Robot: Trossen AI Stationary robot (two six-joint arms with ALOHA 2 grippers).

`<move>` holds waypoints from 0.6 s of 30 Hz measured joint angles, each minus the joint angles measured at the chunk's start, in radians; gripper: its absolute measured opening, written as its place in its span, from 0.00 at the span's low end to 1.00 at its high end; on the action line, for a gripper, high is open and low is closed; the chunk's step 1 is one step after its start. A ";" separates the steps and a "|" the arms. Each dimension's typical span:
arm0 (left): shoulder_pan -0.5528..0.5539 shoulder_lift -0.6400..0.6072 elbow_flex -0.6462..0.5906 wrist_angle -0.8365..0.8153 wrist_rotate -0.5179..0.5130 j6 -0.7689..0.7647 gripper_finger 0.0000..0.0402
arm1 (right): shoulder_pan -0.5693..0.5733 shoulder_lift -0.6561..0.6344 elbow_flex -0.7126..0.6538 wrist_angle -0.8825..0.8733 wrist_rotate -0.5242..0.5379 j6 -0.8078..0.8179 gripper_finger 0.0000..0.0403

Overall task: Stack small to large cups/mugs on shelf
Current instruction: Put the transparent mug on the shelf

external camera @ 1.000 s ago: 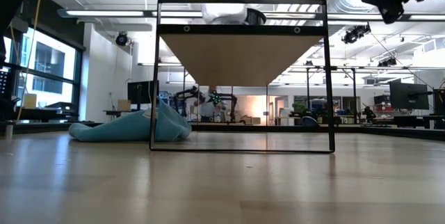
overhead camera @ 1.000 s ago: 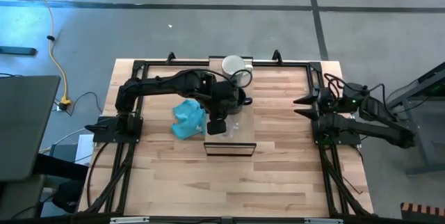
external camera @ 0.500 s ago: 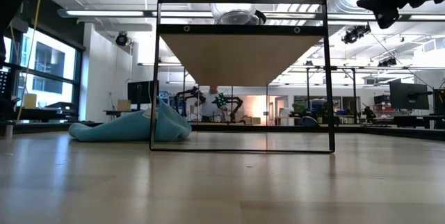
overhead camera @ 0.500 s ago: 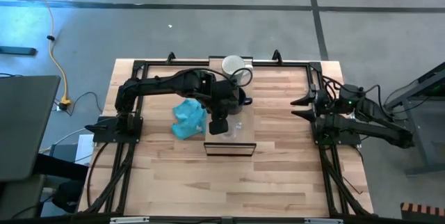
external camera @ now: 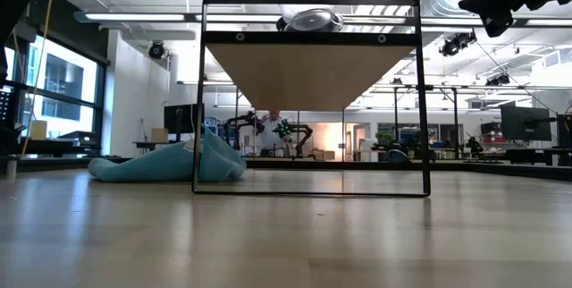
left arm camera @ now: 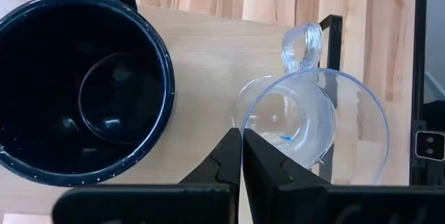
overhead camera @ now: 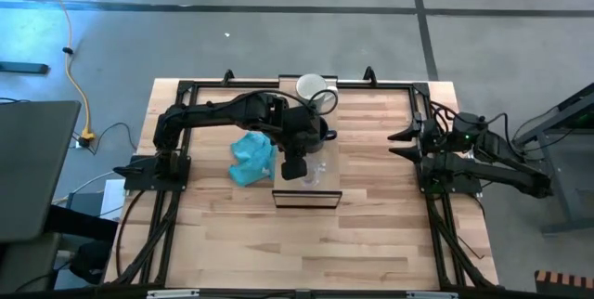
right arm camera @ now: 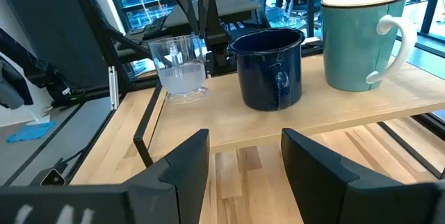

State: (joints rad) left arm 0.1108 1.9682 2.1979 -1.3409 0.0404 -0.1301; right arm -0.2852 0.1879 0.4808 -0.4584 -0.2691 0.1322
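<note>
1. High view: the left end effector [overhead camera: 293,166] reaches over the long narrow light-wood shelf [overhead camera: 320,150] in the middle of the slatted wooden tabletop [overhead camera: 371,234]. The small clear glass cup [overhead camera: 312,170] sits at the shelf's near end by this end effector, the medium black handled mug [overhead camera: 320,132] stands mid-shelf, and the large teal handled mug [overhead camera: 313,88] stands at the far end. A crumpled teal blue cloth [overhead camera: 251,157] lies on the tabletop just beside the shelf. The right end effector [overhead camera: 406,143] waits at the tabletop's right side, well apart from the shelf.

2. Low view: only here does the shelf's underside show, carried on a black metal frame [external camera: 418,100], with the glass cup's base at its top edge. Behind lies a bright workshop room with ceiling lights and windows.

3. Left wrist view: the fingers [left arm camera: 229,161] lie together, touching, at the glass cup's rim; whether they pinch the wall cannot be told. The black mug stands upright beside it.

4. Right wrist view: the right fingers [right arm camera: 177,165] stand apart. All three vessels stand upright in a row on the shelf, glass, black, then teal mug.
</note>
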 joint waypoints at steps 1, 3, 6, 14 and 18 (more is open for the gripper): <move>0.000 0.000 0.000 -0.003 -0.003 0.001 0.00 | 0.000 0.000 0.000 0.000 0.000 0.000 0.43; 0.000 0.000 0.000 -0.006 -0.007 0.004 0.00 | 0.000 0.000 0.000 -0.004 0.000 0.002 0.43; 0.000 0.011 0.000 -0.011 -0.007 0.004 0.00 | 0.000 0.000 0.000 -0.009 0.000 0.006 0.43; -0.007 0.040 0.000 -0.018 -0.008 0.006 0.00 | 0.000 0.000 0.000 -0.019 0.000 0.006 0.43; -0.007 0.046 0.000 -0.024 -0.008 0.004 0.00 | 0.000 0.000 0.000 -0.023 0.000 0.006 0.43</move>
State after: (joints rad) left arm 0.1036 2.0143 2.1979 -1.3651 0.0329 -0.1266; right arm -0.2852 0.1879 0.4808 -0.4816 -0.2691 0.1382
